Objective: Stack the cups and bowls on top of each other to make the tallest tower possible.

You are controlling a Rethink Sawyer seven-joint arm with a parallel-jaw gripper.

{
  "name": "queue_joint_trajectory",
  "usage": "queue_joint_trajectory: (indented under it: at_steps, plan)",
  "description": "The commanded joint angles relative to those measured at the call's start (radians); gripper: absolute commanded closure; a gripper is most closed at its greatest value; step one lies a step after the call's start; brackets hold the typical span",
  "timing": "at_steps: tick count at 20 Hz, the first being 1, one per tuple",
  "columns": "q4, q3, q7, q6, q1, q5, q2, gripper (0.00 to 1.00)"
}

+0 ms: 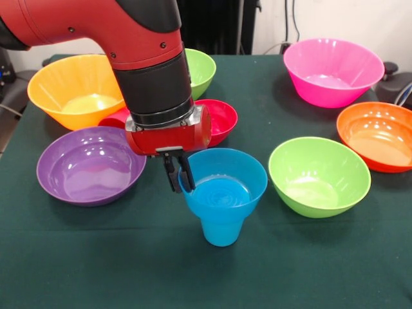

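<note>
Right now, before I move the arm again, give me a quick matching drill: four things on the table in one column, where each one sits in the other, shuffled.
Things:
1. purple bowl
2. pink bowl
3. small blue bowl
4. tool

Places:
A. sitting in the mouth of the blue cup
B. far corner, picture's right
C. straddling the blue bowl's rim
D. picture's left, in front of the yellow-orange bowl

Pairs: 1-D, 2-B, 3-A, 4-C

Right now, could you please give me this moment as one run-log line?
gripper: fingers astride blue bowl rim | blue bowl: seated on sky-blue cup | red cup: not identifiable
</note>
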Motion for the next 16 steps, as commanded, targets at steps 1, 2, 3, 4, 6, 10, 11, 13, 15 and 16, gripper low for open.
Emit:
queue_joint_trajectory:
  at_steps: [1,2,3,4,6,10,11,13,15,16]
  plan:
    - [0.046,-0.03,-0.161,-0.026,0.037,-0.067,-0.004,1.0]
    - [0.046,-0.031,-0.163,-0.03,0.036,-0.07,-0.004,1.0]
    - [0.046,-0.032,-0.162,-0.03,0.037,-0.071,-0.005,1.0]
    - [0.046,-0.032,-0.163,-0.029,0.036,-0.072,-0.005,1.0]
    - [0.045,-0.032,-0.164,-0.025,0.035,-0.07,-0.004,1.0]
    - [0.042,-0.03,-0.17,-0.021,0.034,-0.07,-0.002,1.0]
    - [0.042,-0.03,-0.17,-0.02,0.034,-0.07,-0.002,0.0]
    - [0.044,-0.032,-0.167,-0.019,0.034,-0.068,-0.003,0.0]
    - [0.045,-0.033,-0.165,-0.018,0.034,-0.068,-0.003,0.0]
    - [0.045,-0.033,-0.165,-0.018,0.034,-0.068,-0.002,0.0]
